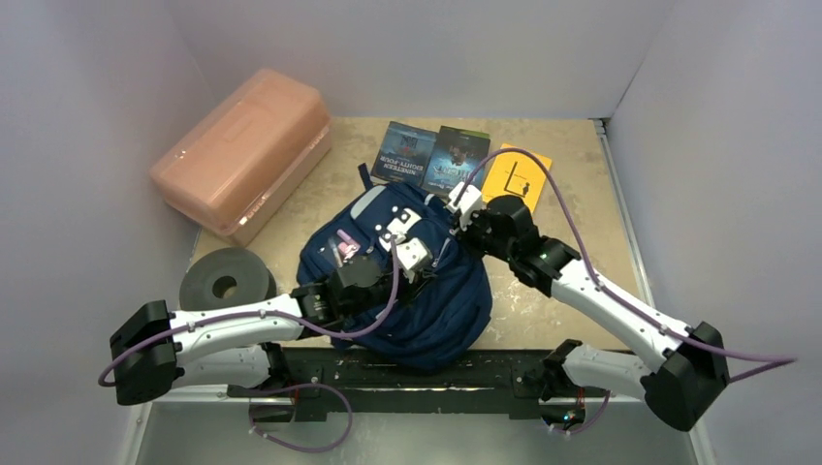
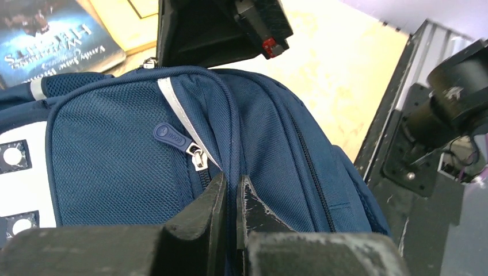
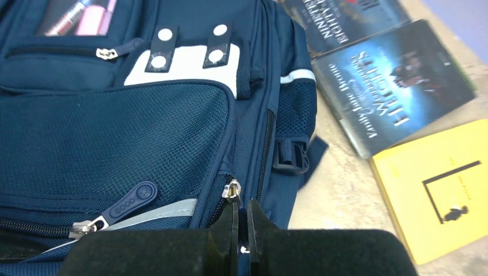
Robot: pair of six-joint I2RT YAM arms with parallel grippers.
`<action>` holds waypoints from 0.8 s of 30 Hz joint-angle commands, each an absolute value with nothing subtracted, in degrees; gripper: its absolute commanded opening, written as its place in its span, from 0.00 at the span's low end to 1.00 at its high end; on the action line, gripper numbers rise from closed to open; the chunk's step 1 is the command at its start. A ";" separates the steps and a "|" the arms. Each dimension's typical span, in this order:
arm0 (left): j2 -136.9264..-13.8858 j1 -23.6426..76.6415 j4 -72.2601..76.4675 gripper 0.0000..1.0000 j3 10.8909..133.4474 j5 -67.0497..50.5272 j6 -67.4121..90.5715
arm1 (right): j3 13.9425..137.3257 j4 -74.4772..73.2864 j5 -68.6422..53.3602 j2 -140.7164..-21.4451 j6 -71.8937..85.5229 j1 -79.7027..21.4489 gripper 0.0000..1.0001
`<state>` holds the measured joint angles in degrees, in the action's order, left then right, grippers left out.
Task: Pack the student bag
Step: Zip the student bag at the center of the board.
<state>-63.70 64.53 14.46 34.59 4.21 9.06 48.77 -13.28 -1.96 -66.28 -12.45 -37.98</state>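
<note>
Student bag [image 1: 446, 310] in both grippers [image 2: 232, 179] [image 3: 241, 204]

A dark paperback [image 3: 397, 86] lying ahead and to the right of the right gripper [image 3: 242, 225] reads, upside down, "HEIGHTS", with "Emily Jane Bronte" in smaller type. Farther ahead, a second dark book [image 3: 345, 17] shows "NINETEEN EIGHTY". A navy zip pull [image 3: 129, 201] just left of the fingertips bears tiny raised letters, seemingly "GOOD".

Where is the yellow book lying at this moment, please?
In the top external view, the yellow book lies flat at the far right of the table, immediately right of a dark-covered book and just beyond the student bag.
</note>
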 commanded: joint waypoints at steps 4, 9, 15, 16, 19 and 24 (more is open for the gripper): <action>-65.41 70.69 21.77 0.00 32.00 -8.68 12.85 | 47.29 -0.18 11.52 -63.37 -14.36 -33.92 0.00; -70.05 72.34 25.46 0.00 29.11 -6.95 15.04 | 47.42 -3.89 14.45 -68.37 -13.66 -33.85 0.00; -78.74 76.17 28.98 0.00 28.12 -4.80 17.90 | 46.91 -7.41 14.86 -71.69 -12.70 -34.03 0.01; -80.08 76.53 30.64 0.00 27.55 -4.98 18.61 | 46.87 -7.32 14.49 -72.51 -12.66 -34.08 0.01; -83.67 77.15 34.06 0.00 26.42 -5.10 19.50 | 47.55 -6.79 13.69 -75.83 -12.49 -34.18 0.03; -87.12 77.61 36.20 0.00 25.79 -5.48 19.29 | 49.72 -4.99 13.68 -81.37 -12.38 -34.18 0.03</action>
<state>-85.45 71.72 35.29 28.16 10.59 14.41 45.60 -19.31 0.67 -78.35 -11.53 -37.43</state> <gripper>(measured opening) 0.048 0.039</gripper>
